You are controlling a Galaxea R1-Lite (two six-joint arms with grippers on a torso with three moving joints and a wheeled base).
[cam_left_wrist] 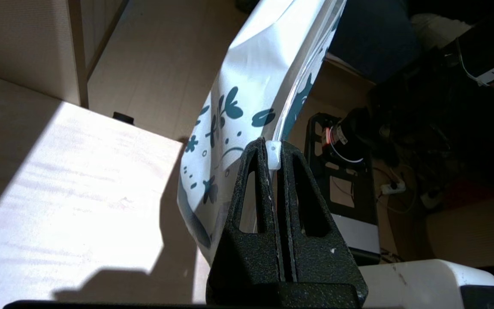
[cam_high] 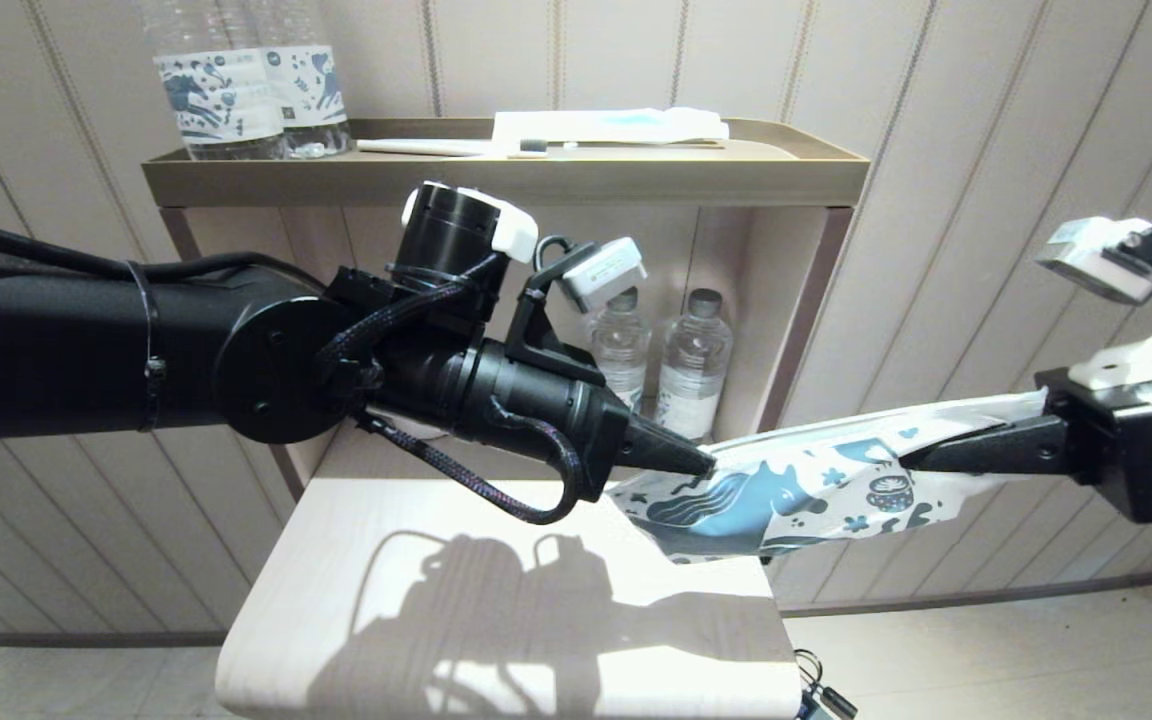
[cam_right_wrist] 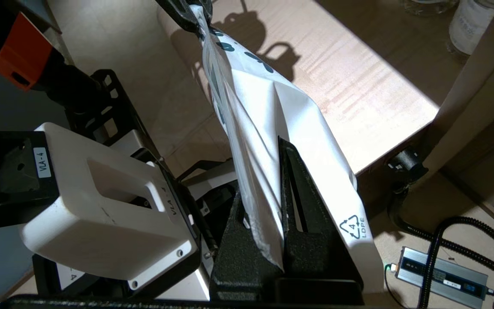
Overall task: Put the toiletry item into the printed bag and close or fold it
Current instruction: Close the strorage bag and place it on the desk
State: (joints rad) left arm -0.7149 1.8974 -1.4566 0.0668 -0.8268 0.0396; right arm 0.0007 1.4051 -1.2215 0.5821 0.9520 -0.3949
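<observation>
The left gripper (cam_high: pixel 698 460) is clamped on one end of the printed bag (cam_high: pixel 796 490), its two black fingers pressed together on the small white slider (cam_left_wrist: pixel 274 155) at the bag's edge, as the left wrist view shows. The right gripper (cam_high: pixel 921 452) is clamped on the bag's other end, its fingers (cam_right_wrist: pixel 302 206) pinching the white plastic near a recycling mark. Between the two grippers the bag hangs in the air, stretched nearly level and slightly crumpled, its dark blue horse and flower print facing the head camera. It is held just beyond the right edge of the pale wooden table (cam_high: pixel 496 600), above the table's far right corner, without touching the tabletop. Behind the table stands a shelf unit with a tray top (cam_high: pixel 506 175). On that tray lies the toiletry item (cam_high: pixel 466 148), its dark bristle head next to a flat white packet (cam_high: pixel 606 125), well apart from the bag. Water bottles (cam_high: pixel 246 90) stand at the tray's left end, and two more bottles (cam_high: pixel 661 360) stand in the compartment beneath the tray.
</observation>
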